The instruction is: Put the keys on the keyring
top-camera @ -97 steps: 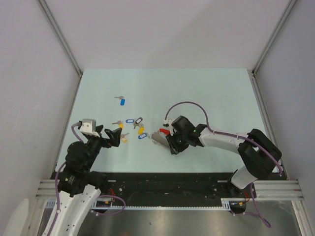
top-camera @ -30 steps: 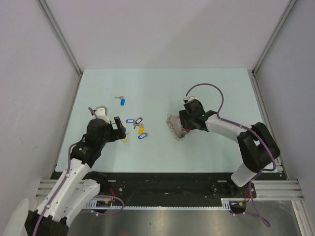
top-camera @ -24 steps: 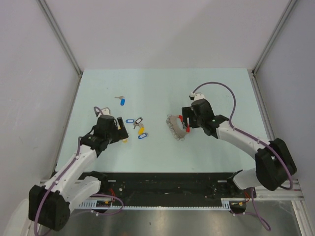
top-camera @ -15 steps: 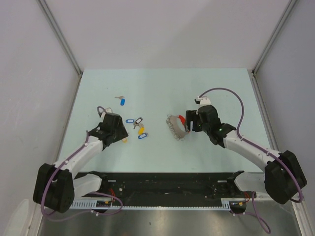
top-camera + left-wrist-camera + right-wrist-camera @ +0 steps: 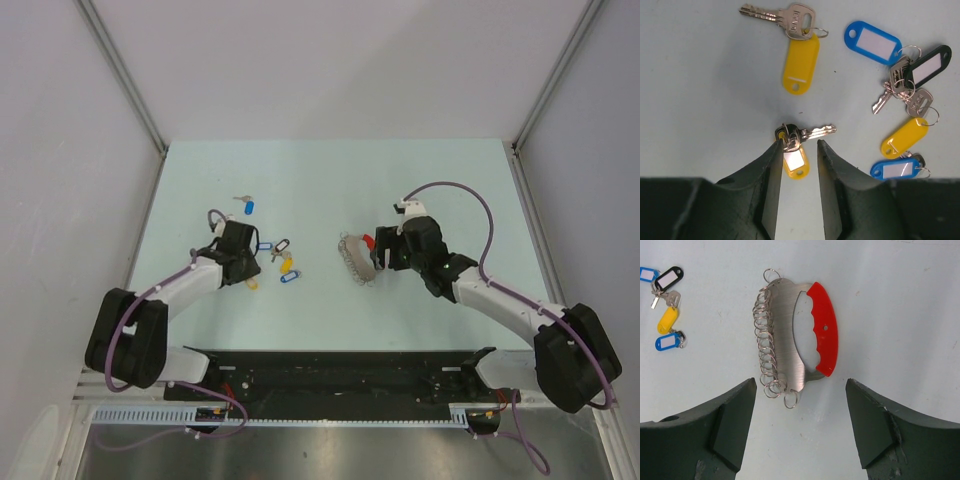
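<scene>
Yellow-tagged key (image 5: 792,137) lies between the left tool's (image 5: 799,143) close-set fingers, not pinched; other keys (image 5: 910,85) crowd its right. The right tool (image 5: 801,384) gapes wide over the keyring (image 5: 790,340), open desk (image 5: 900,315) around.

Keys (image 5: 900,85) crowd closely around the left hand (image 5: 799,147).

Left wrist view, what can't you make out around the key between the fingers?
Left wrist: a finger of the left gripper covers part of the yellow-tagged key, head and tag, so contact is unclear.
Left wrist: the lowest blue tag mostly hides its own key.
Top external: the keys are too small for detail.
</scene>
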Controlling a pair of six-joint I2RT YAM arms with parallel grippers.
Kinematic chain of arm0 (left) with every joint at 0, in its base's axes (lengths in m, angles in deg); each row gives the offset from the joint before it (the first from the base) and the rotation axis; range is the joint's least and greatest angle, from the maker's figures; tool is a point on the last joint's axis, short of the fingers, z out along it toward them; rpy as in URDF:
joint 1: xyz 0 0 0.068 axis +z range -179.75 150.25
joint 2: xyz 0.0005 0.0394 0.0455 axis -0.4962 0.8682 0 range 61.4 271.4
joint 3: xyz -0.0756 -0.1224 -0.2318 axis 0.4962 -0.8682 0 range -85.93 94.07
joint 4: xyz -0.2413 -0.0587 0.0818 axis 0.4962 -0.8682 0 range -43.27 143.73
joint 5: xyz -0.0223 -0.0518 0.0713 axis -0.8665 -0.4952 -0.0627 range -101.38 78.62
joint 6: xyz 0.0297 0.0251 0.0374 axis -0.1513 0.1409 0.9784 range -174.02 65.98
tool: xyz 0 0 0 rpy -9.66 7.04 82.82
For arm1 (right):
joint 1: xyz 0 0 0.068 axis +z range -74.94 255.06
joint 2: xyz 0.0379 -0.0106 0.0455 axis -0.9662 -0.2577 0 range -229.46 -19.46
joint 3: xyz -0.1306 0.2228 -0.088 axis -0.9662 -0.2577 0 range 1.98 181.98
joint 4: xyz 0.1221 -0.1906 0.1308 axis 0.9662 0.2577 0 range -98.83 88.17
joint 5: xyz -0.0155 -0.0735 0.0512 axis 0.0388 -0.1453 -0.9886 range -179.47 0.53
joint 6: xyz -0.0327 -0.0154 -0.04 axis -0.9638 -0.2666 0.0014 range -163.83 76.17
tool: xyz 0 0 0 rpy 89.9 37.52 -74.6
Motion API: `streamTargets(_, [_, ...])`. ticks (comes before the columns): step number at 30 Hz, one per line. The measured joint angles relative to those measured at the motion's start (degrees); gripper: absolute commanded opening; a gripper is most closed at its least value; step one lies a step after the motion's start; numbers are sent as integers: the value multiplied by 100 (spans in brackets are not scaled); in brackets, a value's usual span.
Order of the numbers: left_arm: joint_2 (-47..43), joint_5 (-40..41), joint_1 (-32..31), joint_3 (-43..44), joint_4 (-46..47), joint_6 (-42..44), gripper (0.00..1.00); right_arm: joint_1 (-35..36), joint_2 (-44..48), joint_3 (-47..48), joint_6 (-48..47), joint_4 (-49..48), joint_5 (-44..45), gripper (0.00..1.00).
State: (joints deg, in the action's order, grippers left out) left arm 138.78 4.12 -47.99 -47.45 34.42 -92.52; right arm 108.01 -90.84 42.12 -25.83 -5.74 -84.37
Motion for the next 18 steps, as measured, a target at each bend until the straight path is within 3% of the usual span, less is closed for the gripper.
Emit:
streamTargets(8, [323,192,0,66,22,52,30,-9,-109,-17,-2,-162,-181,77])
streamTargets(18, [470,234,-2,155,79,247,1,-9,-315,-31,-4,-221,-380,77])
